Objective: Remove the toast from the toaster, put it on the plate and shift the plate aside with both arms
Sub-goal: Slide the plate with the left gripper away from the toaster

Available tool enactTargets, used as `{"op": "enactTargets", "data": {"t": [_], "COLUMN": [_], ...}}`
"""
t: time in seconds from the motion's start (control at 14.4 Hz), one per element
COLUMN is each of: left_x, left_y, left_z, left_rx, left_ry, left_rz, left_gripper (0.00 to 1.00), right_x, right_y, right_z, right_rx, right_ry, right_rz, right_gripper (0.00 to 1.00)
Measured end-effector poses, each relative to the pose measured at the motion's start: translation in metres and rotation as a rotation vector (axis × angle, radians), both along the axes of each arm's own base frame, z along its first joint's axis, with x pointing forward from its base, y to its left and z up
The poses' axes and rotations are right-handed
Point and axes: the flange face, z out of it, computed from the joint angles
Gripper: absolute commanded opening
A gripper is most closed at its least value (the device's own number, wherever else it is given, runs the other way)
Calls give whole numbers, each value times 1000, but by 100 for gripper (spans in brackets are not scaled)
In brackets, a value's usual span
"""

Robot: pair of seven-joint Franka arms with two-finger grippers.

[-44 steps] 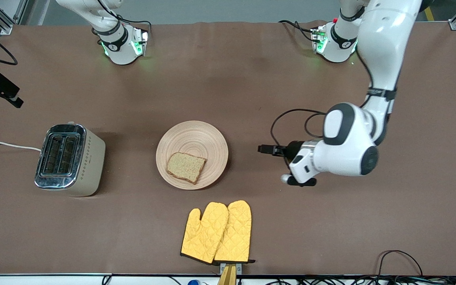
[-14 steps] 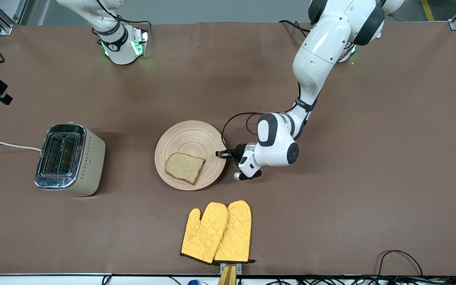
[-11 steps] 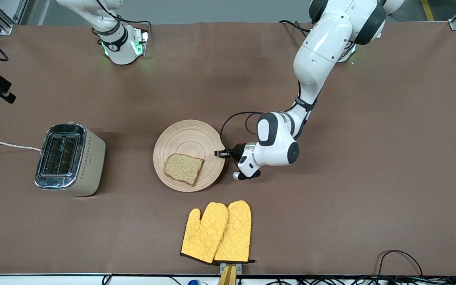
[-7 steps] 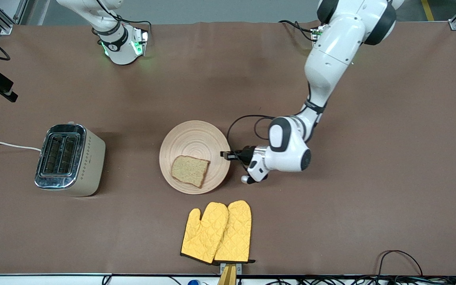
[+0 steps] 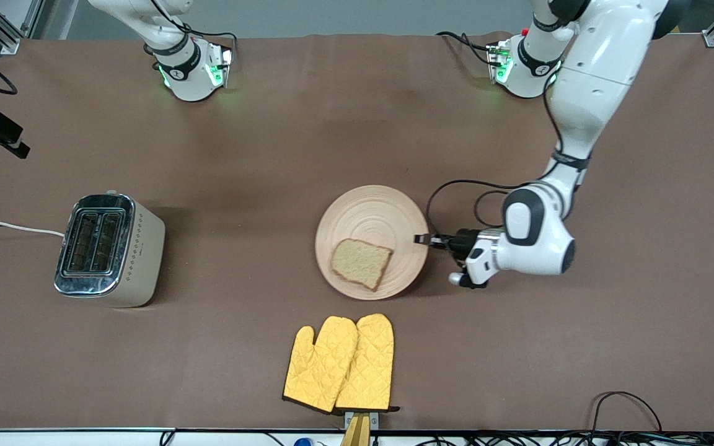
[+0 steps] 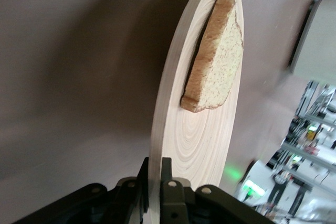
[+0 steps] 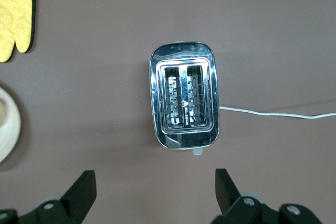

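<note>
Two arms | left gripper [image 5: 422, 239] jaws clamp plate [image 5: 388, 207] rim | right gripper [image 7: 155, 192] jaws wide, empty | no legible writing

Plate dragged toward the left arm's end of the table

The left gripper [image 5: 422, 239], pinching the rim of the round light-wood plate [image 5: 388, 207], has pulled it and the speckled brown toast slice [image 5: 361, 263] away from the toaster, after first nudging it slightly toward the toaster; the left arm has drawn back with it.

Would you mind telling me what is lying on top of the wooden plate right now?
One slice of toast lies on the plate, toward the edge nearer the front camera. The left gripper pinches the rim. The wood under the slice is covered.
</note>
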Motion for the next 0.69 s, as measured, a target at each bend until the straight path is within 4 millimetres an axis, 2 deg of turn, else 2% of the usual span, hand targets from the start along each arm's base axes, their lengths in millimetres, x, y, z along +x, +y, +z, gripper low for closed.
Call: {"op": "enactTargets", "data": {"t": [0.21,0.48,0.69], "left_x": [0,-7,-18], "left_y": [81,209,285], "left_z": [3,-8,-18], "left_rx": [-33,-126,-192], "left_ry": [-25,-80,-92], "left_rz": [-73,-105,-105], "left_gripper": [0,0,0], "right_x": [0,0,0], "right_y": [0,0,1], "right_z": [0,0,0], "right_rx": [0,0,-1], "right_ry": [0,1,1], "right_rz": [0,0,3], "right_gripper": [100,100,100]}}
